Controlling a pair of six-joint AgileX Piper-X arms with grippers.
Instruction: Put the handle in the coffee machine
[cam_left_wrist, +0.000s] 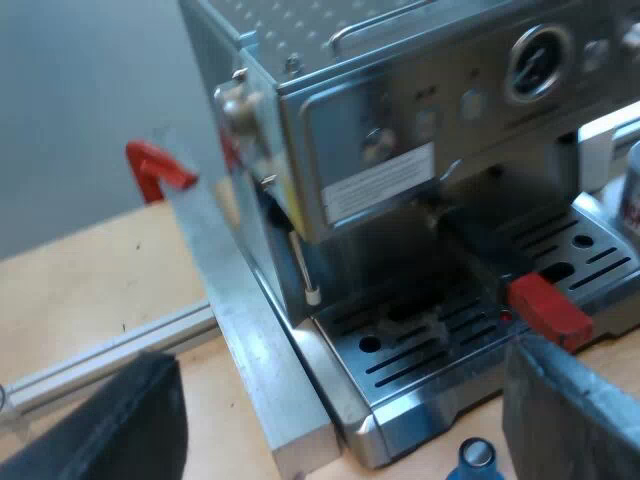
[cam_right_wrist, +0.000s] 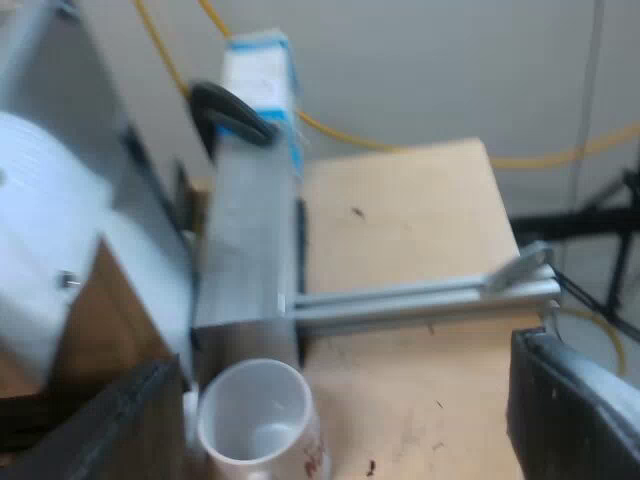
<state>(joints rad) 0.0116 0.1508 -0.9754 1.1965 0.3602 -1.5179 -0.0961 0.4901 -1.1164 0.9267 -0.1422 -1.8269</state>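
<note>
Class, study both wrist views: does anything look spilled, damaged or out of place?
Nothing stands out. The handle's red end shows at the espresso machine's front, and the white mug stands upright with no spill.

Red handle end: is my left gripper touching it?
Cannot tell. In the left wrist view a finger overlaps the red handle end, hiding any gap or contact.

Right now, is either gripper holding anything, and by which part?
Nothing is held. The left gripper is open facing the espresso machine, its red-ended handle untouched; the right gripper is open by the mug, not gripping it.
</note>
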